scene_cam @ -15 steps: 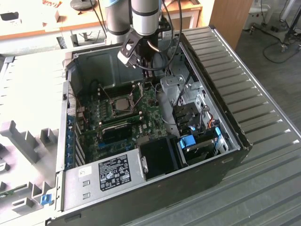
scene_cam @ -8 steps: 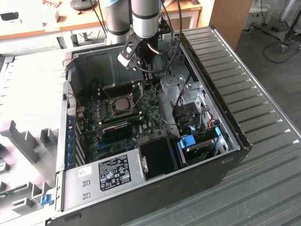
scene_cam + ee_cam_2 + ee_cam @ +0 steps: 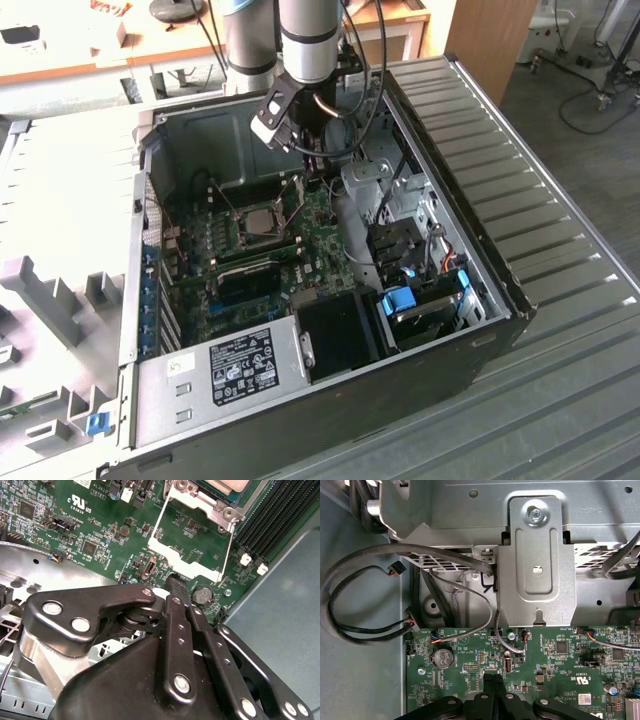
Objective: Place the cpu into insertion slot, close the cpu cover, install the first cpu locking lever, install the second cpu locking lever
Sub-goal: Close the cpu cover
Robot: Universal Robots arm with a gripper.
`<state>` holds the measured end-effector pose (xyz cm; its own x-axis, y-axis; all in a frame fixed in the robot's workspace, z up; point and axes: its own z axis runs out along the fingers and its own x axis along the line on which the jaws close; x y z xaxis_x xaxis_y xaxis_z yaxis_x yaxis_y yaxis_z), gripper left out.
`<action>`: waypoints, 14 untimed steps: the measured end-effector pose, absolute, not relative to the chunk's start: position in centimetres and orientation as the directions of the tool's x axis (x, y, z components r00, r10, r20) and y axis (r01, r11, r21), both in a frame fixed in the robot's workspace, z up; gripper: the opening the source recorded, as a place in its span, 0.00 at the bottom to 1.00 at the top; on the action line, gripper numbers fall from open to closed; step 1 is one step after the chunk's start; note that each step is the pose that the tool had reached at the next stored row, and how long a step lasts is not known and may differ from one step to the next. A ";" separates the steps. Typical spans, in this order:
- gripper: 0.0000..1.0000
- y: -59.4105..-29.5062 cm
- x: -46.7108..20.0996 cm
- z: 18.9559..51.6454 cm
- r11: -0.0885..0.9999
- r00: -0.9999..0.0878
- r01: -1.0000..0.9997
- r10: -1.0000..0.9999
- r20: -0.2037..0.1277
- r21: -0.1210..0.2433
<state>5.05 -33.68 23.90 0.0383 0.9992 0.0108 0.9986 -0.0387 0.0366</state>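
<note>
Find the cpu [image 3: 265, 223] lying flat in the insertion slot [image 3: 243, 233], on the green circuit board [image 3: 322, 240] inside the open computer case [image 3: 400, 420]. In the second wrist view, the cpu cover [image 3: 185, 565] is swung open. Its window frame extends away from the slot over the bare board, so the chip is uncovered. The long black memory slots [image 3: 270, 525] run beside the slot.

In the exterior view, the gripper [image 3: 175, 580] hangs at about 1 o'clock from the slot, well apart from the chip. In both wrist views, its fingers [image 3: 485, 680] are pressed together and hold nothing. Their tips are above the board, near the coin battery [image 3: 441, 656]. A grey labelled box [image 3: 235, 365] sits at 6 o'clock from the slot.
</note>
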 end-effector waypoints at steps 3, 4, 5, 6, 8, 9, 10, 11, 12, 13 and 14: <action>0.11 -33.7 5.0 23.9 -0.039 0.038 0.999 0.999 0.011 0.037; 0.11 -33.7 5.0 23.9 -0.039 0.038 0.999 0.999 0.011 0.037; 0.11 -33.7 4.9 23.9 -0.039 0.038 0.999 0.999 0.011 0.037; 0.11 -33.7 4.8 23.9 -0.039 0.038 0.999 0.999 0.011 0.037; 0.11 -33.7 4.5 23.9 -0.039 0.038 0.999 0.999 0.011 0.037; 0.11 -33.7 4.4 23.9 -0.039 0.038 0.999 0.999 0.011 0.037; 0.11 -33.7 4.3 23.9 -0.039 0.038 0.999 0.999 0.011 0.037; 0.11 -33.7 4.1 23.8 -0.039 0.038 0.999 0.999 0.011 0.037; 0.11 -33.7 3.9 23.8 -0.039 0.038 0.999 0.999 0.011 0.037; 0.11 -33.7 3.8 23.8 -0.039 0.038 0.999 0.999 0.011 0.037; 0.11 -33.7 3.7 23.8 -0.039 0.038 0.999 0.999 0.011 0.037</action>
